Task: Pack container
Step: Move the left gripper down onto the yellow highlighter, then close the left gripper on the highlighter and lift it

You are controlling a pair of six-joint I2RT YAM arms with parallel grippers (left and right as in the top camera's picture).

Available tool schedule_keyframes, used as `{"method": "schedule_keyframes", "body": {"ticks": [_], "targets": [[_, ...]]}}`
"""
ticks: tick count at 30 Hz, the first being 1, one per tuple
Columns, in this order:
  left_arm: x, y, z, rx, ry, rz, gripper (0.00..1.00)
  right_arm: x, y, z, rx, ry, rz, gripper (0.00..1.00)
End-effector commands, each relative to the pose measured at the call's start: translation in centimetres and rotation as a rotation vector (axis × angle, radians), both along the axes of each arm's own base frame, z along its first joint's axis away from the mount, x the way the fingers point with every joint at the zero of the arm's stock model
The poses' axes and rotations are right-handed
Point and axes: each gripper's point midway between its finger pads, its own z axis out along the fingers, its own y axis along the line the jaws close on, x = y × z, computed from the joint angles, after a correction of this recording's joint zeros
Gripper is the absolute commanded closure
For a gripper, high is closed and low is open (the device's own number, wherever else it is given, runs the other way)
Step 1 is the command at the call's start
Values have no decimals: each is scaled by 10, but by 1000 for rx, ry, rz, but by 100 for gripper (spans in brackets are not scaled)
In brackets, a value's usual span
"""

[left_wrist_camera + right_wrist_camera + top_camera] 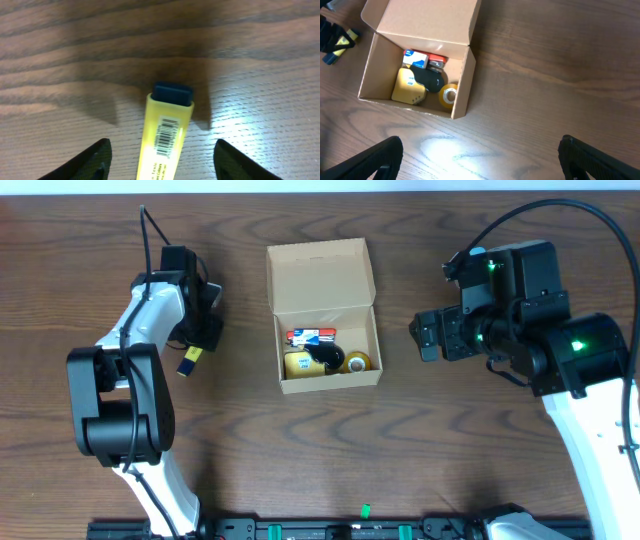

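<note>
The tan cardboard container [320, 270] stands open at the table's middle, its flap lid folded back. It also shows in the right wrist view [382, 60]. Inside lie a yellow square box [297, 364], a black item [325, 356], a yellow tape roll [358, 362] and a red, white and blue packet [310, 336]. A dark blue block in a yellow sleeve [167, 122] lies on the table left of the container, also seen from overhead [188, 361]. My left gripper [160, 152] is open, one finger on each side of the block. My right gripper [480, 152] is open and empty, right of the container.
The brown wood table [450, 450] carries nothing else. A black rail [330, 530] runs along the front edge. The left arm's base [227, 528] stands at the front left.
</note>
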Motion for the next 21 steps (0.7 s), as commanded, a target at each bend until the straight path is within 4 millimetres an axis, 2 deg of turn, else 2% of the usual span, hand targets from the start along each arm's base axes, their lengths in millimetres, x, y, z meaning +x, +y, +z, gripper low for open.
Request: {"method": "schedule_keyframes", "body": {"ticks": [1, 8, 21], "targets": [[-4, 5, -8, 15, 23, 19, 41, 1, -1, 4, -1, -11, 7, 1], [-6, 4, -11, 12, 25, 46, 47, 1, -1, 4, -1, -11, 7, 1], [-4, -1, -16, -23, 6, 93, 48, 1, -1, 4, -1, -11, 7, 1]]}}
